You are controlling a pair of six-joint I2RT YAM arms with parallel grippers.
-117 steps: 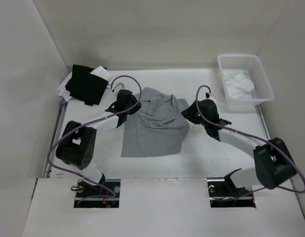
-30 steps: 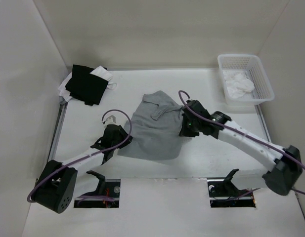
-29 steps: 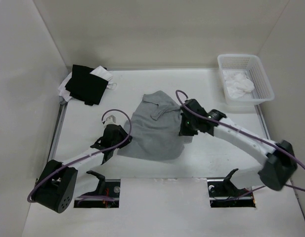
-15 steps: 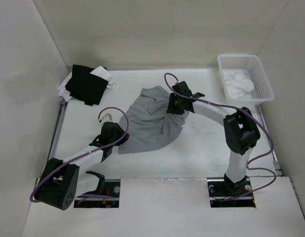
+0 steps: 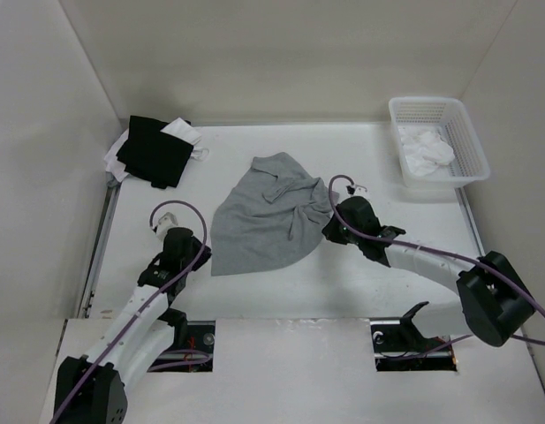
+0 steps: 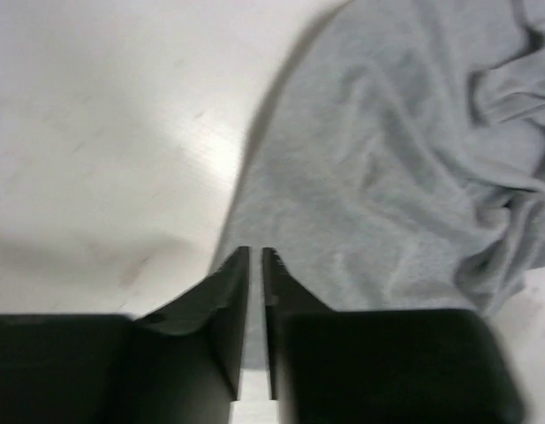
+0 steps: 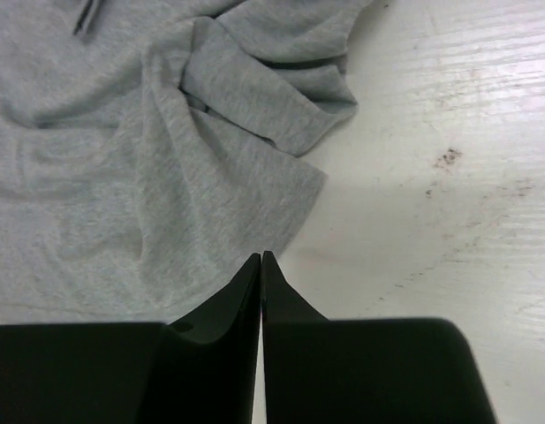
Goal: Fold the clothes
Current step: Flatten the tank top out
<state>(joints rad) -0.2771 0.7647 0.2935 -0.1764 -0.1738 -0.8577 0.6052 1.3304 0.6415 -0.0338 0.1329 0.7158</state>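
Note:
The clothes, one light grey polo shirt [image 5: 263, 216], lie loosely spread and creased in the middle of the white table, collar [image 5: 276, 177] toward the back. My left gripper [image 5: 198, 256] hovers just left of the shirt's near-left corner, apart from it. In the left wrist view its jaws [image 6: 255, 252] stand almost together with nothing between them, the shirt [image 6: 387, 177] ahead. My right gripper [image 5: 327, 231] sits at the shirt's right edge. It is shut and empty [image 7: 261, 254], tips over the hem of the shirt [image 7: 122, 177].
A white plastic basket [image 5: 471, 150] with a white cloth [image 5: 427, 152] in it stands at the back right. Black-and-white garments [image 5: 153, 150] are piled at the back left. Walls enclose the table on three sides.
Both grippers have let go of the shirt and pulled back toward the near edge, closing their jaws. The shirt dropped and now lies spread in much the same place.

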